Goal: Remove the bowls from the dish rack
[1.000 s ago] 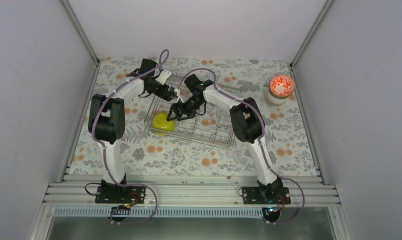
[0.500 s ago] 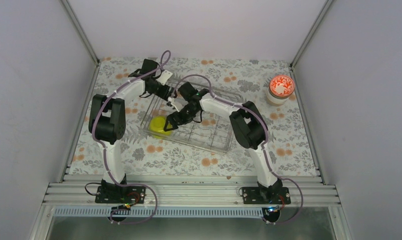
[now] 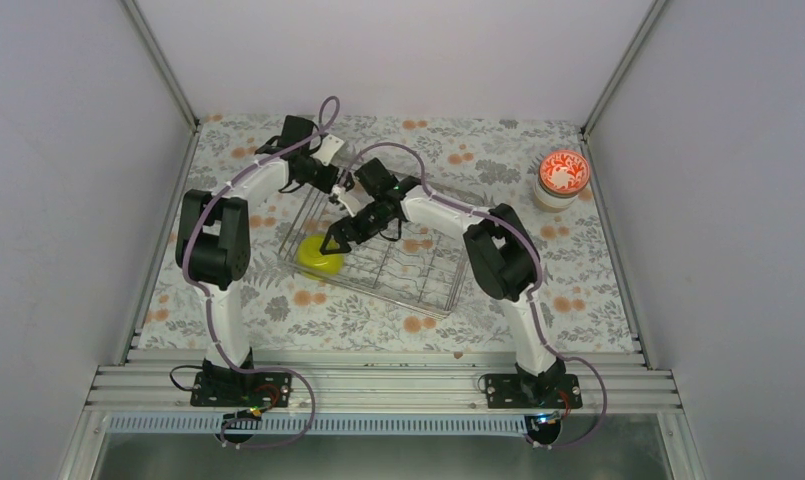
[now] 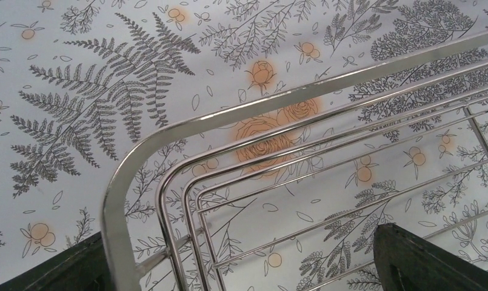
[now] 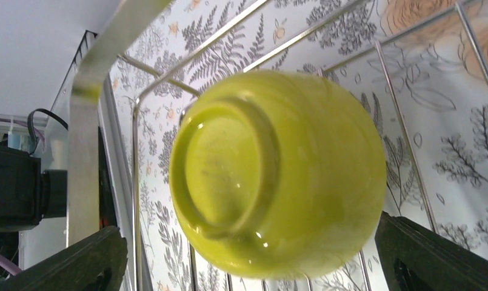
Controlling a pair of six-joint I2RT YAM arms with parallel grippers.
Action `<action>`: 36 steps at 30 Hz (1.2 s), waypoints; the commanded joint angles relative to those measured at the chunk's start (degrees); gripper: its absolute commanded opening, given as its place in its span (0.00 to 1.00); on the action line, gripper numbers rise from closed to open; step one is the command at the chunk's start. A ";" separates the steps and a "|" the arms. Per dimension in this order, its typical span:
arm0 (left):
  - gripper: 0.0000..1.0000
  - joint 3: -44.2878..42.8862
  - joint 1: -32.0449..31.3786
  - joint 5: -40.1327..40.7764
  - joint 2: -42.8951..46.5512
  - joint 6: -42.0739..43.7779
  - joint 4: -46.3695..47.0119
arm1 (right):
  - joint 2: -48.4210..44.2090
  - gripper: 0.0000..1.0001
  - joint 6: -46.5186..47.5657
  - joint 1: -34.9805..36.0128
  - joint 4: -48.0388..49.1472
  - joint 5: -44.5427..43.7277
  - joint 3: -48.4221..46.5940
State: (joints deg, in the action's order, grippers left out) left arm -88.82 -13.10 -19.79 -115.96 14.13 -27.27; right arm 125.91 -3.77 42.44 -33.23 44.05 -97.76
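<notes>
Bowl [image 5: 277, 173], lime-green, at 9 o'clock end of dish rack [image 3: 433, 262].
Right gripper [image 3: 333, 243] fingers spread astride bowl; left gripper [image 3: 342, 189] fingers spread over rack's 11 o'clock corner.

Soft, even white light from overhead leaves only faint shadows on the table [image 3: 378, 310]. The bowl [image 5: 277, 170] carries a few small bright glints. Close to the right wrist lens the rim of the dish rack [image 5: 83, 157] blurs; the left wrist view is crisp.

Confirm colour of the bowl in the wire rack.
Glossy yellow-green bowl; right wrist view shows it best.
</notes>
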 commanded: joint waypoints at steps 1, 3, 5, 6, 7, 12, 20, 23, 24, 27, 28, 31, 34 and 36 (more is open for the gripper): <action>1.00 0.13 -0.26 -1.04 1.63 -0.84 0.63 | 2.15 1.00 -1.43 1.10 2.46 2.20 -3.45; 1.00 0.12 -0.26 -0.88 1.37 -0.94 0.68 | 2.68 1.00 -1.80 1.30 2.44 2.94 -4.07; 1.00 0.06 -0.26 -0.69 1.07 -1.03 0.76 | 3.20 1.00 -2.17 1.40 1.99 4.01 -4.75; 1.00 -0.04 -0.31 -0.55 0.97 -1.03 0.75 | 3.43 1.00 -2.22 1.50 1.68 4.36 -5.04; 1.00 -0.13 -0.27 -0.44 0.80 -1.11 0.80 | 3.61 1.00 -2.11 1.63 1.15 4.58 -5.32; 1.00 -0.07 -0.28 -0.09 0.41 -1.29 0.95 | 3.90 1.00 -0.24 2.12 -0.50 2.87 -5.13; 1.00 -0.31 -0.33 0.41 -0.03 -1.56 1.04 | 2.75 1.00 2.90 2.83 -2.20 -1.35 -2.83; 1.00 -0.10 -0.27 0.69 -0.09 -1.65 1.40 | 3.47 1.00 3.14 2.96 -1.27 -2.12 -1.39; 1.00 -0.14 -0.32 0.84 -0.17 -1.69 1.42 | 3.61 1.00 3.08 3.04 -0.97 -2.17 -1.04; 1.00 -0.30 -0.32 1.22 -0.18 -1.74 1.41 | 3.67 1.00 3.14 3.49 -0.76 -1.40 -0.43; 1.00 -0.37 -0.29 1.43 -0.22 -1.73 1.43 | 3.54 1.00 3.14 3.60 -0.70 -1.30 -0.49; 1.00 -0.28 -0.27 1.99 -0.32 -1.74 1.55 | 2.87 1.00 2.57 3.71 -1.72 -0.07 -1.96; 1.00 -0.22 -0.28 2.16 -0.37 -1.73 1.71 | 2.19 1.00 2.38 3.98 -3.32 1.08 -4.09; 1.00 -0.32 -0.17 2.26 -0.38 -1.74 1.72 | 1.86 1.00 2.29 4.22 -3.79 1.83 -4.55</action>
State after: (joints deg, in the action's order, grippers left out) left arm -88.82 -13.30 -18.15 -115.98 12.82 -26.59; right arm 128.75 -1.76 45.17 -35.68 42.44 -99.46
